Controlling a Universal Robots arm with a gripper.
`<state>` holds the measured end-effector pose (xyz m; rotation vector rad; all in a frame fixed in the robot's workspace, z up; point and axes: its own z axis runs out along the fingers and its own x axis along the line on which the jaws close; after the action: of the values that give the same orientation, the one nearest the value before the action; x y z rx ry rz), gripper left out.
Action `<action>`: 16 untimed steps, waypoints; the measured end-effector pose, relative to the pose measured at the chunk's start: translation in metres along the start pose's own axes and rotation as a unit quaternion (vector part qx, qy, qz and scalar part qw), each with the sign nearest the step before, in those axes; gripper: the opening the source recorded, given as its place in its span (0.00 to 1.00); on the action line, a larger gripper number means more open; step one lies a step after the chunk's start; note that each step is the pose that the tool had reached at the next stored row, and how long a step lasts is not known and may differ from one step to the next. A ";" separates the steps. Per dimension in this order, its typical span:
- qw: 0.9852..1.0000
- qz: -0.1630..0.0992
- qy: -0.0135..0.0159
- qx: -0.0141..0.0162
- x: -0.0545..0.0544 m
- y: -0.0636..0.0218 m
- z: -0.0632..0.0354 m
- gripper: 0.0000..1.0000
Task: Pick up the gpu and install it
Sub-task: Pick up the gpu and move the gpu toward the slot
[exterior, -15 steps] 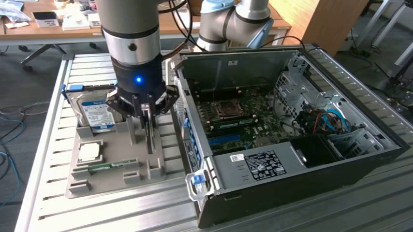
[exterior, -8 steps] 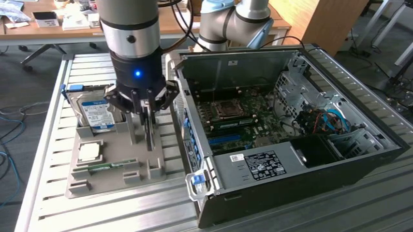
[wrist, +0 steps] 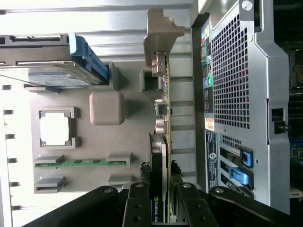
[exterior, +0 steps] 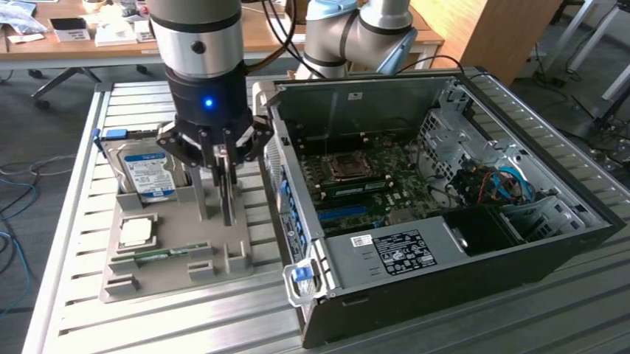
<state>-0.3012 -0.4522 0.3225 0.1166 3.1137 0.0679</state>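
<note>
One gripper [exterior: 223, 173] hangs over the grey tray [exterior: 177, 265], fingers [wrist: 138, 203] clamped on both faces of the gpu [wrist: 164, 137], at the end away from its bracket. Gpu stands on edge between the hard drive [exterior: 147, 173] and the open case [exterior: 492, 243]. Whether its lower edge sits in the tray slot cannot be told.

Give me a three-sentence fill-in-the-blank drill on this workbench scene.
1. The gripper has its jaws clamped on the ___.
2. The hard drive carries a ___ label.
3. The gray tray sits on the exterior view's ___ of the computer case.
Missing words: gpu; blue; left.
</note>
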 end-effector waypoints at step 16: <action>1.000 0.000 0.000 0.000 0.000 0.0009 -0.0202 0.27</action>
<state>-0.3012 -0.4522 0.3426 0.1166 3.1137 0.0681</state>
